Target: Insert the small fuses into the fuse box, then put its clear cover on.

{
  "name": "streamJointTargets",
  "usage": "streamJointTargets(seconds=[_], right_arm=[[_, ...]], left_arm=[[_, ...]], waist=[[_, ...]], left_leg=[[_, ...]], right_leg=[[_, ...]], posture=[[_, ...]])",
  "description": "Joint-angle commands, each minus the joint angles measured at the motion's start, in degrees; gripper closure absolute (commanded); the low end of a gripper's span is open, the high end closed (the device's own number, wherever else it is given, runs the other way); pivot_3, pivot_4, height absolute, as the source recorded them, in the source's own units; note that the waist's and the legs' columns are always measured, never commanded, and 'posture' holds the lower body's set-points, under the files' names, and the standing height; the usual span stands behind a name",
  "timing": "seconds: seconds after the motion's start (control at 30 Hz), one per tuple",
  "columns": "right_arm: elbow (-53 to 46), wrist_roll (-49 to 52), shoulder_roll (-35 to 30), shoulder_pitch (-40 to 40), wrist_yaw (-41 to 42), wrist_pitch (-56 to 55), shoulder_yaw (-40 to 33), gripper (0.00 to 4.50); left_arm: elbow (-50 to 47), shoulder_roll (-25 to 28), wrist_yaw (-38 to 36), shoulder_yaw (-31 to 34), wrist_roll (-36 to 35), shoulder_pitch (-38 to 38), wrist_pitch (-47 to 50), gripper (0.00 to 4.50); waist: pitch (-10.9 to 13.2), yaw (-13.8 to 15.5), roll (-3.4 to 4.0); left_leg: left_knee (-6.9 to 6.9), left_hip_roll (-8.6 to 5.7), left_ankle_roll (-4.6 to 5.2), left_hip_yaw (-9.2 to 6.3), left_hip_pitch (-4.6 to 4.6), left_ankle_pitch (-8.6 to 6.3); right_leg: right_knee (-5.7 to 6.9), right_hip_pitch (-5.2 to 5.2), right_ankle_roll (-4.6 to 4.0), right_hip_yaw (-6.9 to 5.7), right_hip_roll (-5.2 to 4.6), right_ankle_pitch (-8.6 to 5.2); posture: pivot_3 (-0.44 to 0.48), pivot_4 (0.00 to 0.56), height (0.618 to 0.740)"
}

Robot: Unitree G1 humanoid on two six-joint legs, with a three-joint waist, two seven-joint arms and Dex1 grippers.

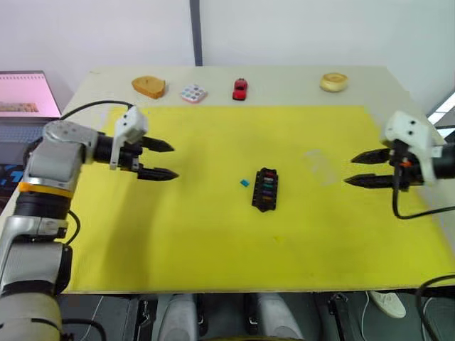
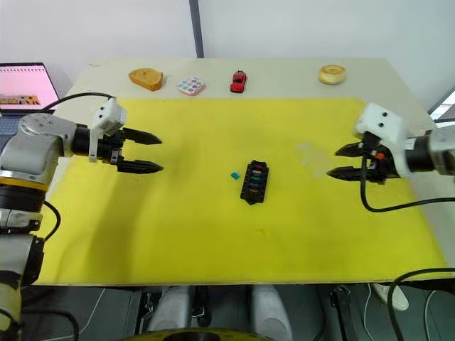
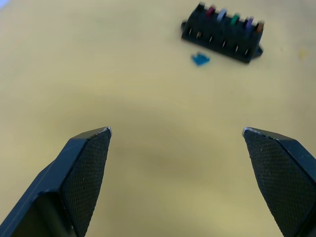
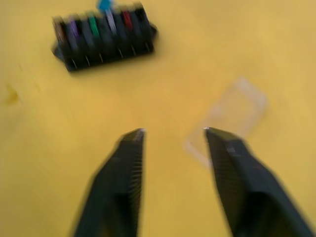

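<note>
The black fuse box (image 1: 265, 189) lies near the middle of the yellow mat (image 1: 213, 241), with several small fuses seated in its slots: red, grey, green, purple and amber (image 3: 223, 22). A teal fuse (image 1: 244, 182) lies loose on the mat just left of the box. The clear cover (image 1: 318, 165) rests flat on the mat to the right of the box, close in front of my right gripper (image 1: 348, 171), which hovers open and holds nothing. My left gripper (image 1: 174, 161) is open and empty over the mat, well to the left of the box.
Along the table's far edge, beyond the mat, sit a wooden piece (image 1: 148, 86), a small white tray of coloured dots (image 1: 193, 93), a red toy car (image 1: 240, 89) and a round tan object (image 1: 333, 82). A laptop (image 1: 25, 96) stands off the table's left.
</note>
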Motion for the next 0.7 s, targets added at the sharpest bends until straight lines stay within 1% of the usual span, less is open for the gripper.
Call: streamJointTargets(seconds=[0.03, 0.07, 0.2, 0.37, 0.5, 0.6, 0.67, 0.7], right_arm=[[-1.10, 1.32, -1.97, 2.20, -0.28, -1.48, -5.09, 0.65], [-1.23, 1.54, -2.09, 2.81, -0.46, -1.48, -5.60, 0.03], [-2.47, 2.63, -1.46, 2.73, -1.85, -1.23, -5.75, 0.03], [-7.05, 7.34, 3.61, -3.73, -6.80, 3.58, -3.47, 0.03], [-11.50, 10.88, 7.38, -7.77, -10.75, 8.28, -1.71, 0.03], [-13.58, 11.91, 9.10, -9.36, -13.04, 9.79, -0.02, 0.03], [-14.35, 12.51, 9.55, -9.70, -13.95, 10.39, 0.57, 0.00], [-14.54, 12.78, 9.61, -9.85, -14.36, 10.69, 0.74, 0.00]], left_arm=[[-4.16, 1.57, -0.94, 1.37, -1.80, 2.03, 1.41, 0.00], [-4.78, 1.70, -0.91, 1.51, -2.00, 2.58, 1.79, 0.00], [-7.27, 0.62, 0.16, 1.77, -3.12, 3.25, 4.59, 0.00], [-11.51, -4.85, 6.19, 2.44, -8.14, 2.72, 16.65, 0.00], [-16.60, -9.93, 13.41, 2.74, -12.34, 5.02, 27.81, 0.00], [-18.37, -15.38, 21.40, 4.73, -16.03, 5.19, 38.11, 0.00], [-17.62, -19.52, 27.78, 7.22, -17.45, 4.34, 45.10, 0.54], [-17.43, -20.75, 30.02, 8.17, -17.92, 4.06, 47.46, 0.88]], waist=[[0.00, 0.00, 0.00], [0.00, 0.01, 0.00], [0.00, 0.13, -0.01], [0.00, 0.06, 0.00], [0.01, 0.04, -0.02], [0.01, 0.18, -0.02], [0.01, 0.32, -0.03], [0.02, 0.29, -0.03]], left_leg=[[0.00, 0.00, 0.00, 0.00, 0.00, 0.00], [0.00, 0.00, -0.01, 0.00, 0.00, 0.00], [0.01, 0.00, -0.01, 0.00, 0.00, 0.01], [0.03, -0.01, -0.01, -0.01, 0.02, 0.01], [0.03, 0.00, -0.03, -0.06, 0.01, 0.01], [0.03, 0.01, -0.05, -0.07, 0.01, 0.03], [0.05, -0.02, -0.04, -0.11, 0.01, 0.03], [0.07, -0.03, -0.03, -0.13, 0.01, 0.02]], right_leg=[[0.01, 0.00, 0.00, 0.00, 0.00, 0.00], [0.01, 0.00, 0.00, 0.00, 0.00, 0.00], [0.01, 0.00, 0.00, 0.01, -0.01, 0.00], [0.05, 0.02, 0.00, 0.03, 0.00, 0.00], [0.06, 0.02, 0.03, 0.04, 0.02, -0.02], [0.07, 0.03, 0.03, 0.06, 0.01, -0.02], [0.09, 0.05, 0.03, 0.05, -0.01, -0.02], [0.09, 0.08, 0.04, 0.06, -0.02, -0.02]], posture=[[0.000, 0.150, 0.740], [0.000, 0.150, 0.740], [0.000, 0.150, 0.740], [0.000, 0.150, 0.740], [0.000, 0.150, 0.740], [0.000, 0.150, 0.740], [0.000, 0.150, 0.740], [0.000, 0.150, 0.740]])
